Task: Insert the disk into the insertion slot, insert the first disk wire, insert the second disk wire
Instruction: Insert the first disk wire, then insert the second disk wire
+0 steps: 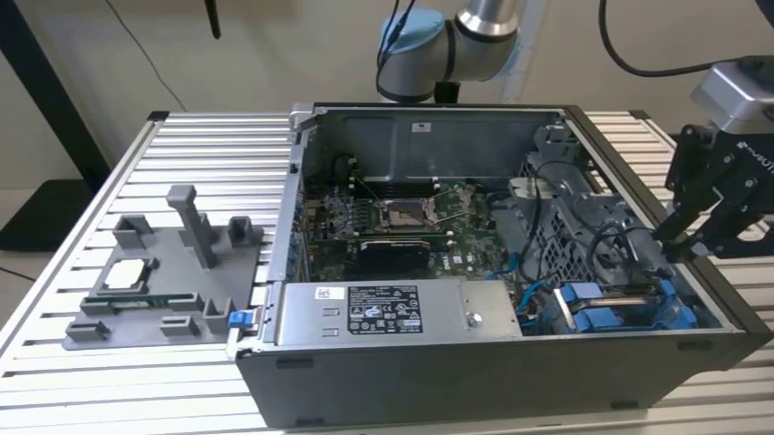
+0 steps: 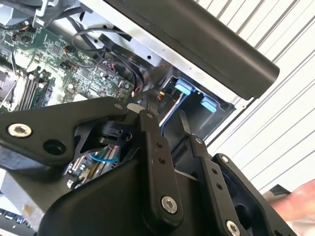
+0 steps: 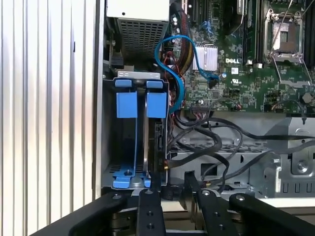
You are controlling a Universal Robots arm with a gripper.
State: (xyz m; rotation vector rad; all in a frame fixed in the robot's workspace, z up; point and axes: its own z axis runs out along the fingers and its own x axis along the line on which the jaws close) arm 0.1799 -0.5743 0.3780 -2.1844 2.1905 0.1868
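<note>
I see the black 2-finger gripper (image 1: pixel 684 243) at the exterior view's right wall of the open dark-grey metal computer case (image 1: pixel 484 381), near the blue drive bay. Its fingers (image 3: pixel 150 196) stand apart, released, with nothing between them in both wrist views. The flat rectangular disk (image 3: pixel 159 145), clipped in a bright blue plastic frame, stands on edge inside the grey metal insertion slot (image 3: pixel 133 74), just beside a second blue-tabbed frame (image 3: pixel 126 103). A thin blue cable (image 3: pixel 170 59) loops above the green motherboard (image 3: pixel 246 78) near the bay; I cannot tell whether any wire is plugged into the disk. The case rests on a slatted aluminium table (image 1: pixel 181 136).
</note>
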